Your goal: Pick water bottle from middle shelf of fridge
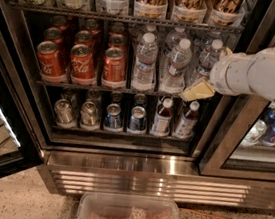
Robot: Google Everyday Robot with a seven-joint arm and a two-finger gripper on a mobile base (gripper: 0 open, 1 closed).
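The fridge (120, 167) stands open with its glass door swung left. On the middle shelf (120, 90), red cola cans fill the left half. Clear water bottles with white caps stand on the right half: one (145, 62), one (176, 66) and the rightmost water bottle (206, 60). My white arm reaches in from the right. My gripper (199, 91) sits at the shelf's front rail, right against the lower part of the rightmost bottle, and partly covers it. It is open and does not grip that bottle.
Tall cans in clear trays (151, 2) fill the rack above. Small silver and blue cans (109, 115) and brown drink bottles (163, 116) fill the rack below. A clear plastic bin (128, 216) lies on the floor in front. A second cooler (271, 129) stands to the right.
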